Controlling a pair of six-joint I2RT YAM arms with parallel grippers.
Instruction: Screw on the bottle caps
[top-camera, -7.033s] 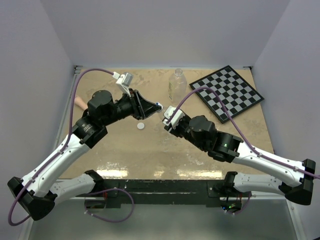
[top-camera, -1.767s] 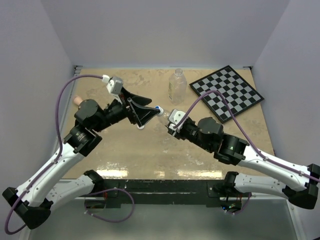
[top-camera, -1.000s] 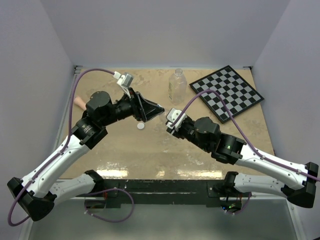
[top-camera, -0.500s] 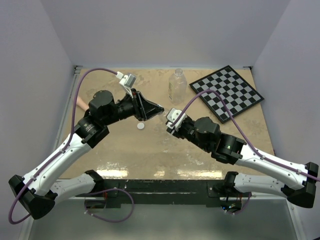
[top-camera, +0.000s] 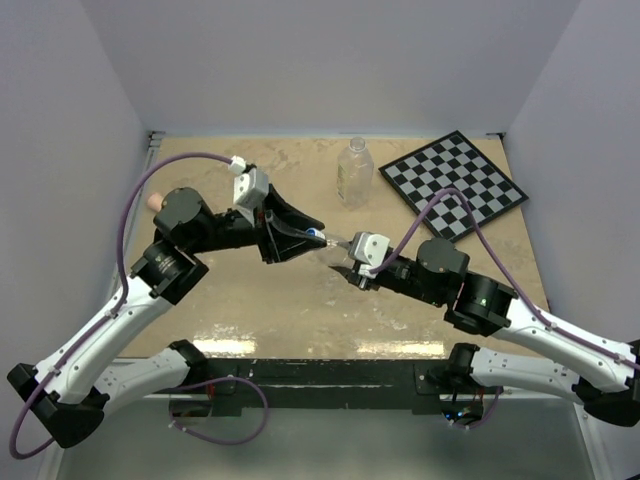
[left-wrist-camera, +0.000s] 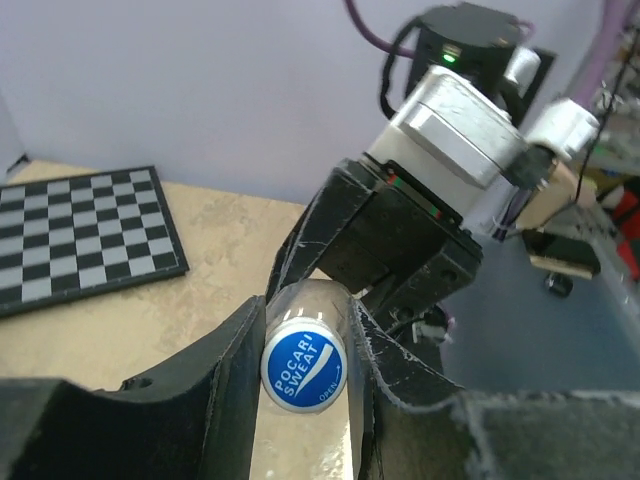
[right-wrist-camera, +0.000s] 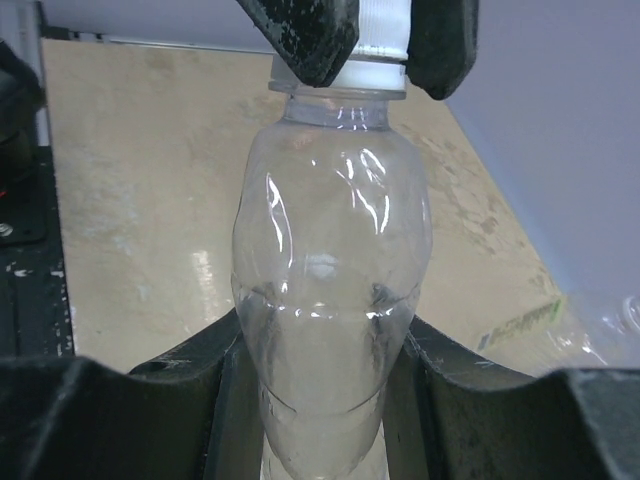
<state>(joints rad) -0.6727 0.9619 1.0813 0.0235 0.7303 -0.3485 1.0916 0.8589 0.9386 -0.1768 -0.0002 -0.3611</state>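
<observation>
Small bottle (right-wrist-camera: 330, 290) appears lifted off the counter (top-camera: 250, 305). Its body is clamped in the right pincer (right-wrist-camera: 325, 350), neck pointing straight at the left pincer (left-wrist-camera: 305, 332). That one is closed on the blue cap (left-wrist-camera: 303, 362), seated at the neck. Long axis runs pincer to pincer. Open room around; tall bottle (top-camera: 354, 172) and checkerboard (top-camera: 455, 183) well apart.

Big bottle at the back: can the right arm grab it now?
Probably not: the right end effector is shut on the small bottle, though the way to the big bottle looks free.
</observation>
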